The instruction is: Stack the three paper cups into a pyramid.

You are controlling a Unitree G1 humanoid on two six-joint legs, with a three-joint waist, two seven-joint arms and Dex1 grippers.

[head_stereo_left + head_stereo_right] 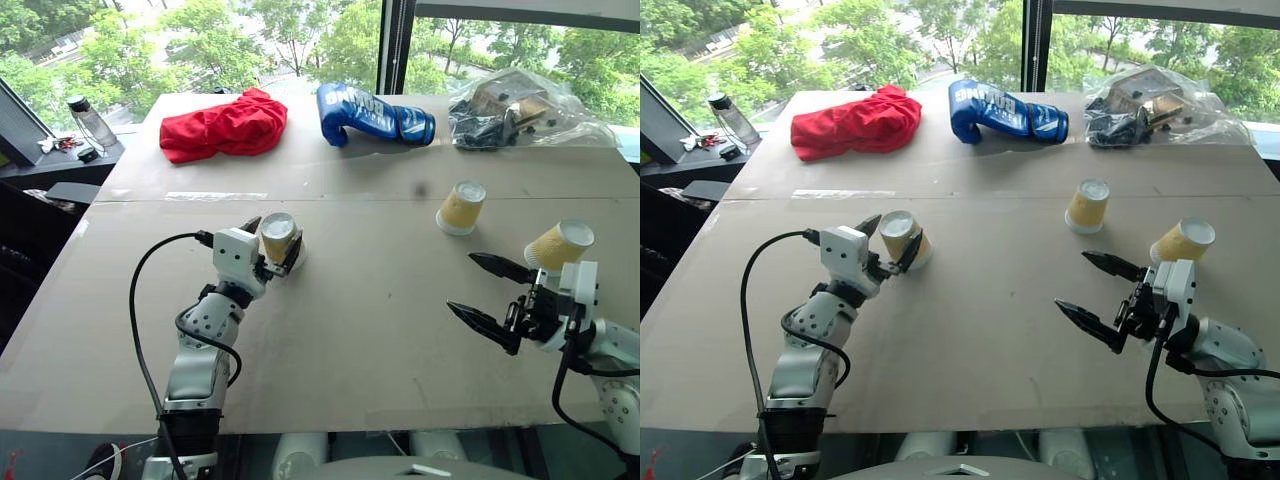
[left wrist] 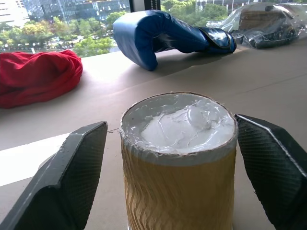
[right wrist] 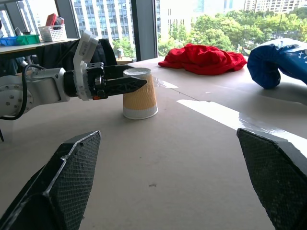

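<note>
Inverted yellow-tan ribbed paper cup (image 1: 278, 238) standing between left gripper (image 1: 274, 248) fingers, not yet gripped; right gripper (image 1: 487, 295) fingers spread, empty.

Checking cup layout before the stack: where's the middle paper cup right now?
In the left eye view the middle paper cup stands upside down on the cardboard tabletop, right of centre, in front of the blue boxing glove and apart from both pincers.

Looks like an upper-floor office or lab: cardboard-covered counter (image 1: 350, 340) by tall windows (image 1: 300, 35), treetops and towers outside.
</note>
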